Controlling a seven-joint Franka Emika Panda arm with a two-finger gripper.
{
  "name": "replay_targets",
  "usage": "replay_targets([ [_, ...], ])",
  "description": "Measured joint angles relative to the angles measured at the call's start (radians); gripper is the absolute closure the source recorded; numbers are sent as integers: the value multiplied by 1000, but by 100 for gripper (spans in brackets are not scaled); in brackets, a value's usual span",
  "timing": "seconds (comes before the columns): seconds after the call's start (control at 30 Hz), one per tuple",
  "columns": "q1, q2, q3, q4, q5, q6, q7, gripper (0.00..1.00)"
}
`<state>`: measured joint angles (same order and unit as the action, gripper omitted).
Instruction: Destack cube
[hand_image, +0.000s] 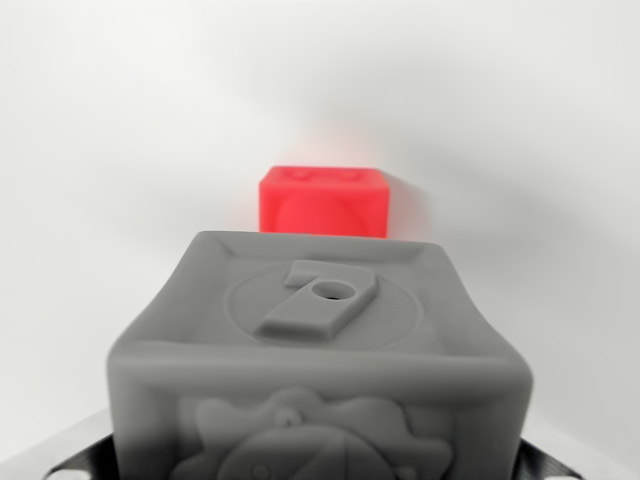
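A grey cube (320, 340) fills the lower half of the wrist view, very close to the camera. Its top face bears a raised 7 with a small hole, and its near face carries a raised gear-like figure. Dark parts of my gripper (320, 462) show at the bottom corners, pressed against the cube's left and right sides, so it is shut on the grey cube. Behind it a red cube (323, 201) rests alone on the white surface, apart from the grey one, with raised marks on its top. What lies under the grey cube is hidden.
A plain white surface (120, 150) surrounds both cubes and blends into a white background. Soft shadows fall to the right of the red cube.
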<state>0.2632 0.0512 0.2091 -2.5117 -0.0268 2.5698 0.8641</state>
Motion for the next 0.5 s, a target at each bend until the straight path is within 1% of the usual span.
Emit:
replay_targets([
  [0.07,-1,7,-2,5,0,0,-5,100],
  [0.17,-5,28,-9,18,0,0,-16,100],
  [0.5,-17,65,-27,55,-7,0,-51,100],
])
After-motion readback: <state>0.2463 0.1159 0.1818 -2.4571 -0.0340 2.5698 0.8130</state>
